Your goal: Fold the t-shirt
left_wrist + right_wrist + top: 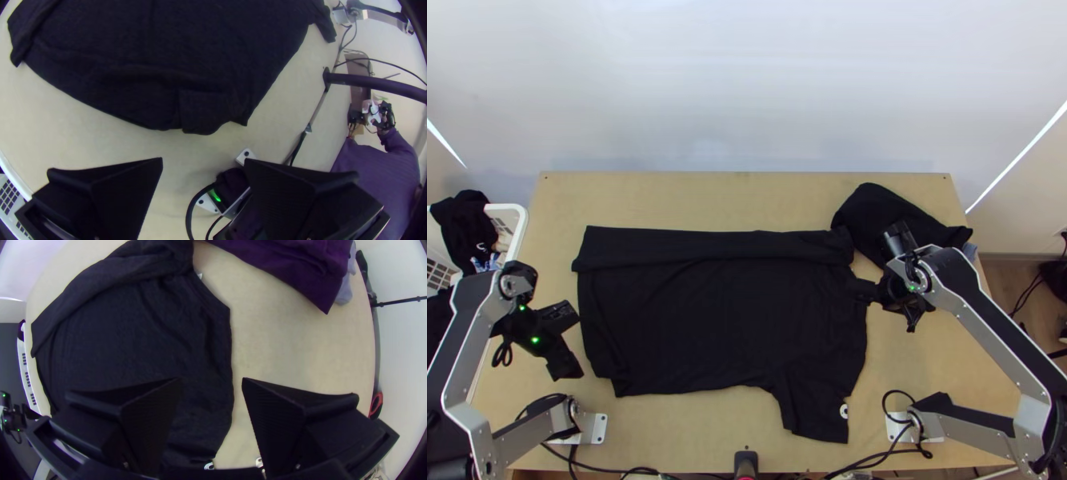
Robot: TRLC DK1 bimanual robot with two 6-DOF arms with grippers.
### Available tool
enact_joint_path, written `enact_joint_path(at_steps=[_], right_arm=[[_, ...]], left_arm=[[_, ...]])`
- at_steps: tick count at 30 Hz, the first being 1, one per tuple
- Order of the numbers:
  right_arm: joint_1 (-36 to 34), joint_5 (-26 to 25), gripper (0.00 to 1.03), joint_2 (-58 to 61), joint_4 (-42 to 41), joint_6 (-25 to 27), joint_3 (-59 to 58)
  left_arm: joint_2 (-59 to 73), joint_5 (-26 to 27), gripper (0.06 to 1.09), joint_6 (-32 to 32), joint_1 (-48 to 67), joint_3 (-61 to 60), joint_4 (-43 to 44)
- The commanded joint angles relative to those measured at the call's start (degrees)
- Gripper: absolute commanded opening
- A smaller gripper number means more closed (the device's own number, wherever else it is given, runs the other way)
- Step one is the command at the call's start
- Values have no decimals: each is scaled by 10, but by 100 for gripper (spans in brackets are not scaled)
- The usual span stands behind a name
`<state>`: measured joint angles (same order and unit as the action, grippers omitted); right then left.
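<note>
1. One wooden table (pixel 747 198) bears the work, with a black t-shirt (pixel 723 320) spread across the middle of the frame. Its upper side is turned in as a long band, presumably to narrow it; the lower side and its sleeve (pixel 819 408) look still to be folded.
2. A dark heap of cloth (pixel 875 214) sits at upper right, probably put there to leave me folding room.
3. A white basket (pixel 521 224) at left holds more clothes.
4. My right claw (pixel 212 378) is spread, gripping nothing, over the shirt's right edge, perhaps to pinch there.
5. My left claw (pixel 203 159) is also spread and empty, just beside the shirt's lower-left part in the top view.
</note>
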<state>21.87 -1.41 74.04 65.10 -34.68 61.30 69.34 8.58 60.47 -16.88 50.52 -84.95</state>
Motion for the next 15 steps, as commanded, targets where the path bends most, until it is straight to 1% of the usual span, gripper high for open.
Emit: enact_joint_path(at_steps=[1,2,4,9,15], right_arm=[[0,20,61,-12,-17,15,-18],[0,22,61,-14,-18,15,-19],[0,23,61,-15,-20,16,-20],[0,23,61,-15,-20,17,-20],[0,23,61,-15,-22,17,-16]], left_arm=[[69,64,93,-23,14,-17,16],[84,72,88,-28,10,-14,17],[110,96,86,-30,-7,-5,19],[143,120,86,-32,-27,-2,34],[161,123,86,-31,-39,-2,39]])
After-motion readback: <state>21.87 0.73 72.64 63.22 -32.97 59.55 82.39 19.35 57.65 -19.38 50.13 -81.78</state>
